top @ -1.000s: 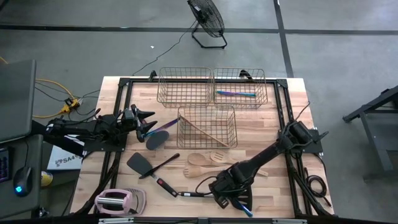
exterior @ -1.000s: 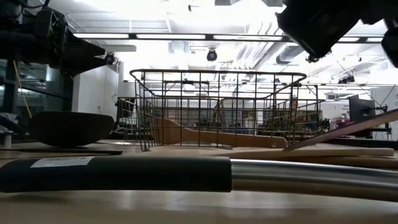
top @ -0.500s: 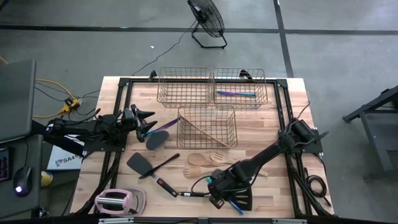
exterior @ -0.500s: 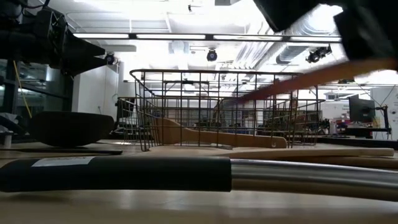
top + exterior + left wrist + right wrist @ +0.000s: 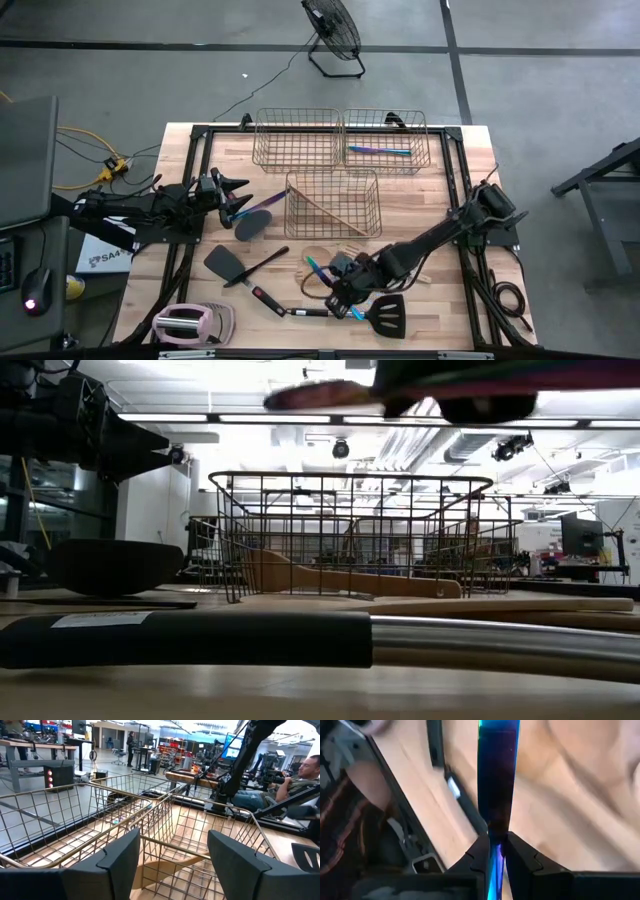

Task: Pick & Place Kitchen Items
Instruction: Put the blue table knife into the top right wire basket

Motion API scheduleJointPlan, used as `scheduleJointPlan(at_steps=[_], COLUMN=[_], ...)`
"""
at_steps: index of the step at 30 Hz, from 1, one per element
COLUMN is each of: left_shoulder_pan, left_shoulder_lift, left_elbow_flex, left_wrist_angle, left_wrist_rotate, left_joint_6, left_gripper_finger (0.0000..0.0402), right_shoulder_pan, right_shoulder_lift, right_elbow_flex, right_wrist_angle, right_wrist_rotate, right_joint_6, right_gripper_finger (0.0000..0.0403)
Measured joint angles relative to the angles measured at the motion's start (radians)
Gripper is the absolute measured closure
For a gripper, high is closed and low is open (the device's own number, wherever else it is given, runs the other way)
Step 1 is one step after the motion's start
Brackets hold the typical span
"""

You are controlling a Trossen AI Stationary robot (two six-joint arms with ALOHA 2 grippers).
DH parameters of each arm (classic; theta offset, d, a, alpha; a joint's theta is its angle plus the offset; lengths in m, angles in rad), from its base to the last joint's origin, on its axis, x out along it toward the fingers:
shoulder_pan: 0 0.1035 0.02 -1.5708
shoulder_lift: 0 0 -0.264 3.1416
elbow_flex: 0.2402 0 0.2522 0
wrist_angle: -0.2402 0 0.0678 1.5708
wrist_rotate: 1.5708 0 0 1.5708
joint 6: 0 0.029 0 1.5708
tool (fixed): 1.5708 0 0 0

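High view: you looked straight down on a pale wooden table [image 5: 440,190] with a black frame and both dark arms over it.
Right gripper: your right gripper [image 5: 338,292] hung over the near middle of the table, its fingers [image 5: 481,855] pinched narrow on a thin iridescent purple-teal piece [image 5: 497,775].
Held piece: it was off the table, its teal end pointing towards the baskets from the high view, above the pale wooden spoons [image 5: 322,257].
Left gripper: your left gripper [image 5: 238,195] waited at the left side of the table with its fingers [image 5: 120,855] spread wide and nothing between them, facing the near basket.
Near basket: a copper wire basket [image 5: 333,203] stood in the middle of the table with a wooden spatula [image 5: 322,208] lying aslant inside it.
Far baskets: two more copper baskets stood side by side at the far edge; the left one [image 5: 296,138] showed nothing inside, the right one [image 5: 388,141] held iridescent pieces [image 5: 380,151].
Black spoon: a black spoon [image 5: 254,222] lay just beside the left gripper.
Black spatulas: one black spatula [image 5: 240,265] lay left of centre, and another [image 5: 385,313] lay by the near edge just beside the right gripper.
Gadget: a pink-and-white gadget [image 5: 188,322] sat at the near left corner.
Low view: a black-sleeved metal handle [image 5: 300,640] filled the foreground.
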Motion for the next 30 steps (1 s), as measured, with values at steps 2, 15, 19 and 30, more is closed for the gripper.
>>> scheduleJointPlan(at_steps=[2, 15, 19, 30], left_shoulder_pan=[0.000, 0.000, 0.000, 0.000], left_shoulder_lift=[0.000, 0.000, 0.000, 0.000], left_elbow_flex=[0.000, 0.000, 0.000, 0.000], left_wrist_angle=[0.000, 0.000, 0.000, 0.000], left_wrist_rotate=[0.000, 0.000, 0.000, 0.000], left_joint_6=[0.000, 0.000, 0.000, 0.000], left_gripper_finger=[0.0171, 0.0171, 0.0171, 0.0171], right_shoulder_pan=[-0.018, -0.198, -0.286, -0.598], right_shoulder_lift=[-0.024, -0.252, -0.316, -0.375], right_elbow_flex=[0.000, 0.000, 0.000, 0.000], right_wrist_angle=[0.000, -0.182, -0.270, -0.411], right_wrist_rotate=[0.020, 0.220, 0.278, 0.393], right_joint_6=[-0.039, -0.310, -0.393, -0.738], right_gripper_finger=[0.0372, 0.0372, 0.0372, 0.0372])
